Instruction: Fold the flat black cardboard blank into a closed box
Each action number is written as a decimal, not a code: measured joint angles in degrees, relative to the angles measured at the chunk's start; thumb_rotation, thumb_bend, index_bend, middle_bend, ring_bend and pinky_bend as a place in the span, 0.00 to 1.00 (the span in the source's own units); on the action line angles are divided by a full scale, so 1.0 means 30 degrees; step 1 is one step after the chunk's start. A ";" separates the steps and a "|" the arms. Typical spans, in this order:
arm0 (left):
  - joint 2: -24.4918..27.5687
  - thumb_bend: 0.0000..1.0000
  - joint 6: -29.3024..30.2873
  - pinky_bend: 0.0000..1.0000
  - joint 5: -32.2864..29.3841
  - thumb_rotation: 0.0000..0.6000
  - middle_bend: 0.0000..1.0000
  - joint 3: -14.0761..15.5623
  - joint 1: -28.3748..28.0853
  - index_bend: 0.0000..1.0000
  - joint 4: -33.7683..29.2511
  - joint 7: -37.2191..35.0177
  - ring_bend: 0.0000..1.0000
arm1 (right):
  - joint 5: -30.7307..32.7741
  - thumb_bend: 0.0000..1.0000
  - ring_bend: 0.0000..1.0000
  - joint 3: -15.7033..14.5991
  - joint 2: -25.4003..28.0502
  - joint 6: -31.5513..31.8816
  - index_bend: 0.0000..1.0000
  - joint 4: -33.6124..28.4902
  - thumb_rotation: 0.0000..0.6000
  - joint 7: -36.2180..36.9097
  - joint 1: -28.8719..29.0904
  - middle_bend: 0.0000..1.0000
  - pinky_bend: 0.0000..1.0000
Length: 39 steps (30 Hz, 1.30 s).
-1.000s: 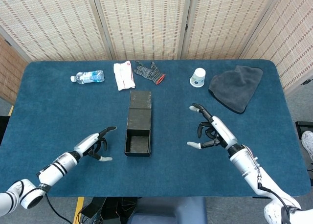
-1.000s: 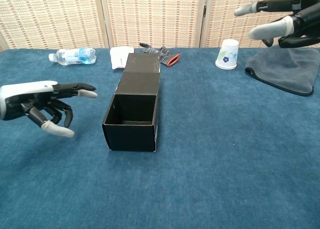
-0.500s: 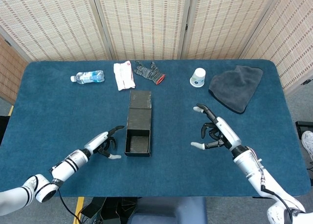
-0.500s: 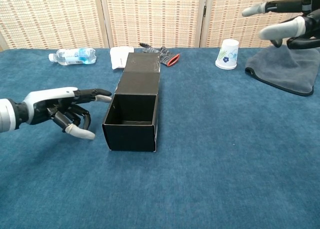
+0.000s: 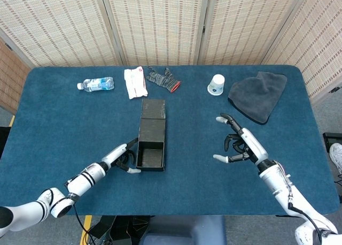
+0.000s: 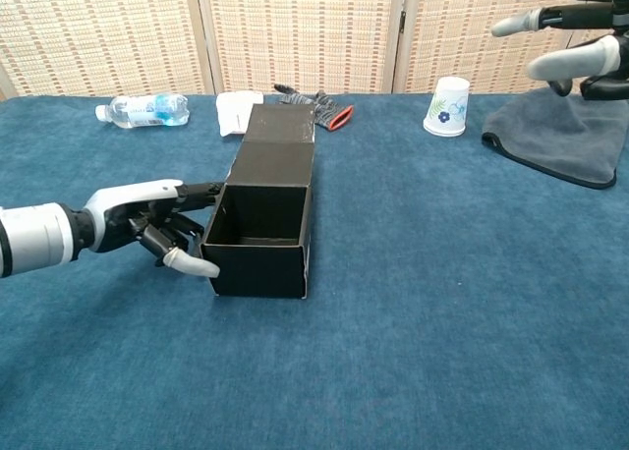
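Note:
A black cardboard box (image 5: 150, 142) (image 6: 261, 226) stands open-topped at the table's middle, its lid flap (image 5: 153, 108) (image 6: 280, 123) lying flat toward the far side. My left hand (image 5: 124, 159) (image 6: 157, 228) is against the box's left wall, fingers partly curled, fingertips touching the wall near its front corner. It holds nothing. My right hand (image 5: 239, 145) (image 6: 568, 28) hovers well to the right of the box, fingers spread and empty; in the chest view only its fingers show at the top right corner.
Along the far edge lie a water bottle (image 5: 96, 84), a white packet (image 5: 135, 82), a grey glove (image 5: 163, 78), a paper cup (image 5: 216, 85) and a dark grey cloth (image 5: 258, 95). A woven screen stands behind the blue table (image 5: 64, 122).
My left hand has slid right across the table until it touches the box's left wall. My right hand has drifted slightly right and toward me, still spread.

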 measured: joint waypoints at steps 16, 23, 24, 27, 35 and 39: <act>-0.1380 0.14 0.0671 0.78 0.0104 1.00 0.21 0.0097 0.0023 0.21 0.1693 -0.2351 0.65 | -0.0047 0.06 0.63 -0.0135 -0.0293 0.0104 0.00 0.0727 1.00 0.0687 0.0075 0.10 1.00; -0.1994 0.14 0.1612 0.78 0.0309 1.00 0.26 0.0165 0.0257 0.25 0.2650 -0.3139 0.65 | 0.0784 0.06 0.53 -0.0106 -0.0728 0.0074 0.00 0.1063 1.00 0.0403 0.0210 0.16 0.97; -0.2010 0.14 0.1796 0.78 0.0365 1.00 0.26 0.0191 0.0309 0.25 0.2729 -0.3144 0.65 | 0.0992 0.07 0.47 -0.0096 -0.0792 -0.0011 0.00 0.1123 1.00 0.0354 0.0262 0.17 0.93; -0.1837 0.14 0.2429 0.78 0.0608 1.00 0.26 0.0313 0.0456 0.25 0.2747 -0.3081 0.65 | 0.1846 0.08 0.35 0.0000 -0.1069 -0.0622 0.00 0.1435 1.00 0.0334 0.0567 0.17 0.73; -0.0632 0.14 0.4146 0.78 0.1178 1.00 0.26 0.0577 0.0874 0.25 0.1549 -0.2210 0.65 | 0.3475 0.08 0.06 0.1137 -0.2539 -0.4370 0.00 0.3020 1.00 0.3765 0.1998 0.03 0.26; -0.0051 0.14 0.4596 0.78 0.1216 1.00 0.26 0.0543 0.1025 0.25 0.0680 -0.1656 0.65 | 0.3608 0.05 0.02 0.1892 -0.4352 -0.6207 0.00 0.5026 1.00 0.5823 0.2971 0.00 0.22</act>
